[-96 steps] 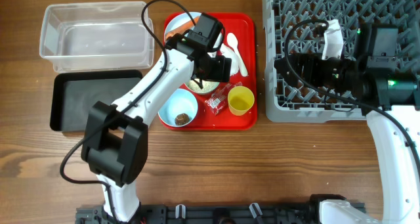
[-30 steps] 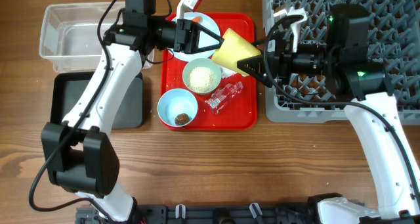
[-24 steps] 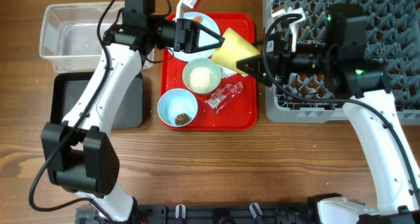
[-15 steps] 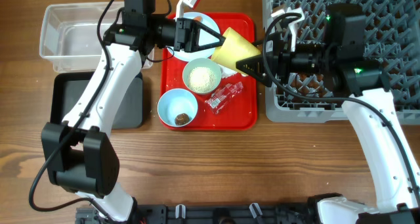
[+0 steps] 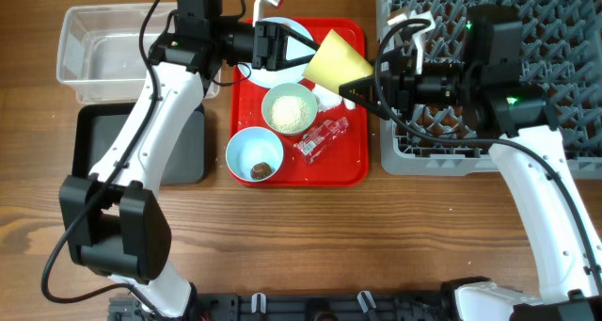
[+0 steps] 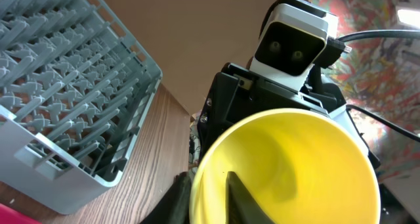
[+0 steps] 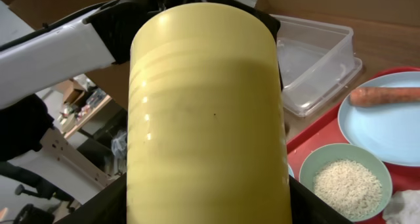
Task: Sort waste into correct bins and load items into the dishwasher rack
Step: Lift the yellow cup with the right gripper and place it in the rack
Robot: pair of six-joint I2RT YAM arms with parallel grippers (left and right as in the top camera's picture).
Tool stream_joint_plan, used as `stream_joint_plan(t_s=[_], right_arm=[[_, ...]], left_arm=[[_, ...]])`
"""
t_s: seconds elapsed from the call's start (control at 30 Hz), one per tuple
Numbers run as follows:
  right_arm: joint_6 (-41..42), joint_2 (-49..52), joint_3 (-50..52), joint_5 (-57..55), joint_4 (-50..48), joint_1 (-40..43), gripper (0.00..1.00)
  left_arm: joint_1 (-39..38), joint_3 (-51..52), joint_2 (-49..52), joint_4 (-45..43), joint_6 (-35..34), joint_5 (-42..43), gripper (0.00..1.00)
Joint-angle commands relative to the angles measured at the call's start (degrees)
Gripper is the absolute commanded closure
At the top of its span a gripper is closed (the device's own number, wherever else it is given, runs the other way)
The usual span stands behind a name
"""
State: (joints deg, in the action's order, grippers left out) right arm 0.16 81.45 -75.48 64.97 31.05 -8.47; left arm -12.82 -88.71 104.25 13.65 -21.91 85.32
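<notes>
Overhead view: the cup hangs above the red tray, between my two grippers. The left gripper holds it by the rim. In the left wrist view one finger is inside the mouth, and the other appears to lie outside the wall. The mouth faces the left hand and the base faces the right gripper. The cup's long axis runs from hand to hand, in line with the right gripper's reach.

Right wrist view: the right fingers stand wide, one on each side of the cup. I cannot tell whether they press on it.

Judgement: this is a handover. The rack lies directly behind the right hand, so that arm is the nearer one. Confirm the right grip before releasing the left.
</notes>
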Motion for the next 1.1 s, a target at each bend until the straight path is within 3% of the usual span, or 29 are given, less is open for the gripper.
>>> stream_joint_plan(t_s=[0.0, 0.23, 0.33, 0.37, 0.47, 0.6, 0.73, 0.9, 1.07], right_arm=[[0.0, 0.4, 0.1, -2.0, 0.1, 0.4, 0.48], [1.8, -4.2, 0.1, -7.7, 6.0, 9.6, 0.48], [4.0, -6.5, 0.1, -15.6, 11.1, 14.2, 0.47], [6.4, -7.0, 0.1, -20.5, 13.5, 15.2, 0.47], [14.4, -7.4, 0.1, -42.0, 25.4, 16.2, 0.47], [15.5, -6.8, 0.1, -51.5, 34.4, 16.2, 0.47], [14.9, -2.4, 0.1, -55.7, 42.5, 16.2, 0.47], [14.9, 6.8, 0.0, -58.2, 43.8, 16.2, 0.47], [14.9, 12.7, 0.0, -57.2, 41.9, 16.2, 0.44]], left_arm=[[-0.4, -0.5, -0.7, -0.2, 0.2, 0.1, 0.76], [-0.4, -0.5, -0.3, 0.1, 0.4, -3.2, 0.72], [-0.4, -0.5, -0.3, 1.8, 0.5, -7.8, 0.71], [-0.4, -0.5, -0.3, 3.5, 0.7, -10.8, 0.71], [-1.0, -0.5, -0.3, 17.5, 4.7, -34.5, 0.7], [-4.2, -0.4, -0.3, 25.5, 5.0, -55.1, 0.72], [-9.5, -0.4, -0.2, 26.6, 5.0, -65.1, 0.71], [-14.4, -0.4, 0.0, 26.9, 5.0, -75.6, 0.68], [-14.8, -0.3, 1.0, 27.4, 5.0, -76.5, 0.68]])
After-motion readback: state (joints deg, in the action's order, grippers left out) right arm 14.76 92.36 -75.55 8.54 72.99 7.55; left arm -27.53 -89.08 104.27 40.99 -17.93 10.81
